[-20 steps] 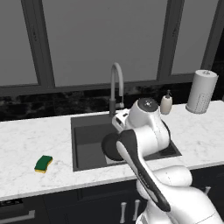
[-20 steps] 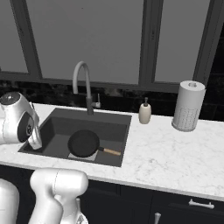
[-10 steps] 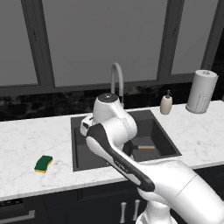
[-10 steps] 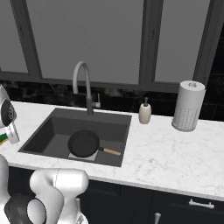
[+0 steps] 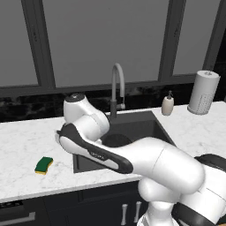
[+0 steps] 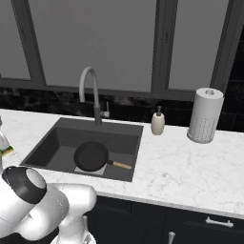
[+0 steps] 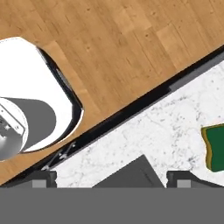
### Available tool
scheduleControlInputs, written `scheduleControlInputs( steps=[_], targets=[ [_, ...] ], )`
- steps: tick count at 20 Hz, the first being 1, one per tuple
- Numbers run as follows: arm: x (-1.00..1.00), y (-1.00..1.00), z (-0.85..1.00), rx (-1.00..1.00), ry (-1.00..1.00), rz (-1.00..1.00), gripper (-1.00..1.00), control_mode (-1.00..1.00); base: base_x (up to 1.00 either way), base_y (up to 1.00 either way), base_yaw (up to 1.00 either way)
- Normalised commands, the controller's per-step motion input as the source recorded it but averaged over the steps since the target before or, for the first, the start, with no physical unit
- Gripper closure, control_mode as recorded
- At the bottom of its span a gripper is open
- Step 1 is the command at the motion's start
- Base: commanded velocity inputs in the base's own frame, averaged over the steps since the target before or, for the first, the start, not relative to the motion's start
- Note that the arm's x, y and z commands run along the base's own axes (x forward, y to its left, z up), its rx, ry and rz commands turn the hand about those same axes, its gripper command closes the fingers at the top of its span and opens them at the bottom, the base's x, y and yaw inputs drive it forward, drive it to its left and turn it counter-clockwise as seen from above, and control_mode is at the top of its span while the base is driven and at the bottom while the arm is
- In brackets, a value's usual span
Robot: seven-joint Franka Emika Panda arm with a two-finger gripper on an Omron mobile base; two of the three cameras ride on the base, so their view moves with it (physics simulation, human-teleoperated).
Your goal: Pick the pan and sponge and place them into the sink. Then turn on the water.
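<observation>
White marble surface (image 5: 26, 150) in front of dark windows. Near lower left of left base view, sponge (image 5: 44, 165) flat on it, left of sink (image 6: 57, 138). Hand (image 7: 111, 186) released, tips spread wide above surface, sponge at right edge of hand view. Farther, pan (image 6: 91, 156) inside sink, handle pointing right.

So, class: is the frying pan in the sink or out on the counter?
In. The pan lies flat on the sink floor, its handle pointing right, while the sponge sits on the counter.
</observation>
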Motion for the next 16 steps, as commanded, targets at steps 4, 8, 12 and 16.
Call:
scheduleControlInputs(
  steps=[4,8,12,16],
  targets=[
    [0.00,0.49,-0.42,-0.09,0.00,0.13,-1.00,-1.00,0.00,0.00,0.00],
    [0.13,0.31,-0.37,0.00,0.00,0.18,-1.00,-1.00,0.00,0.00,0.00],
    [0.29,0.23,-0.36,0.01,0.00,0.25,-1.00,-1.00,0.00,0.00,0.00],
    [0.46,0.35,-0.26,0.01,0.00,0.23,-1.00,-1.00,0.00,0.00,0.00]
  ],
)
